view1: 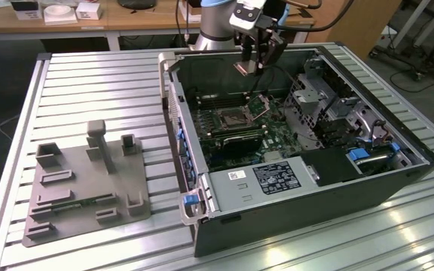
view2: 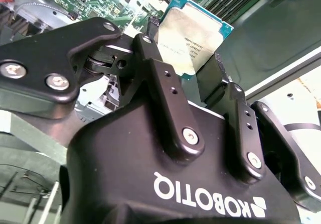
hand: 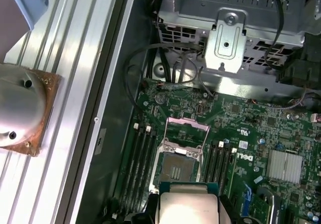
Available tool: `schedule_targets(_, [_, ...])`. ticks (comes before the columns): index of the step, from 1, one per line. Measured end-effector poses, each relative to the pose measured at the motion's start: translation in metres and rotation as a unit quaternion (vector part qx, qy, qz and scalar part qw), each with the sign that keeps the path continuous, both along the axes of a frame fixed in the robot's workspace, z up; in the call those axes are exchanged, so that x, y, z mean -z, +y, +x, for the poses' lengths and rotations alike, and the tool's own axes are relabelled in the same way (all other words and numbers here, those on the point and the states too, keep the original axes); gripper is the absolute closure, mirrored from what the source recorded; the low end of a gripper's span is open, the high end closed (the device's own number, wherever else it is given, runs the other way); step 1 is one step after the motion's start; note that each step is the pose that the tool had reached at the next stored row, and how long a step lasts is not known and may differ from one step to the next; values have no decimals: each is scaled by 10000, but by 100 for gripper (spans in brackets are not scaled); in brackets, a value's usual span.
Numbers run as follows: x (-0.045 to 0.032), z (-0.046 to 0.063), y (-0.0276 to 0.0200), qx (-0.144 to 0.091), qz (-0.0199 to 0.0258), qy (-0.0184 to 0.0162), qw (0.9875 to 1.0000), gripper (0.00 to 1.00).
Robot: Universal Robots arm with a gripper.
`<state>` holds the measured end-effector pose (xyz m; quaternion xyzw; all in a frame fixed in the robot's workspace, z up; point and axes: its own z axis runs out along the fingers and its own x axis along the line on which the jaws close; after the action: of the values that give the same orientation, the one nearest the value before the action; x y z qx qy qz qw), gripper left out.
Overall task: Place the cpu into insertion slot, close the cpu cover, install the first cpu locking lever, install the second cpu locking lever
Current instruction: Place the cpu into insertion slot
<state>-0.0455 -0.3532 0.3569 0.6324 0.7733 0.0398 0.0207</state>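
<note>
One open computer case [view1: 202, 226] lies on its side on the slatted metal surface [view1: 89, 79], with one grey moulded fixture [view1: 89, 186] beside it, toward the exterior view's left and apart from the case wall. Just inside the near end of the case sits a grey box with a white label [view1: 259, 180]. Beyond it is the green board, where the single insertion slot [view1: 230, 117] lies uncovered. Its one cpu cover [view1: 262, 104] is tilted up from the socket's edge. Two banks of long black memory slots [hand: 140, 153] flank the socket, and a metal drive cage [hand: 230, 28] with loose cables stands close by. Above the case's far end hangs the one gripper [view1: 248, 65], its two fingers [view2: 165, 78] clamped on opposite edges of the lone cpu [view2: 193, 38], metal top showing. The chip is in the air, well clear of the slot, with open space beneath it. A wooden desk [view1: 126, 20] stands behind.
</note>
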Motion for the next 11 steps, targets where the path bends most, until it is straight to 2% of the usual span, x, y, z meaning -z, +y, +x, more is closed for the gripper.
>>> schedule_targets(4, [7, -6, 0, 141, 0, 0, 9999, 46])
schedule_targets(11, [14, -8, 0, 185, 0, 0, 9998, 46])
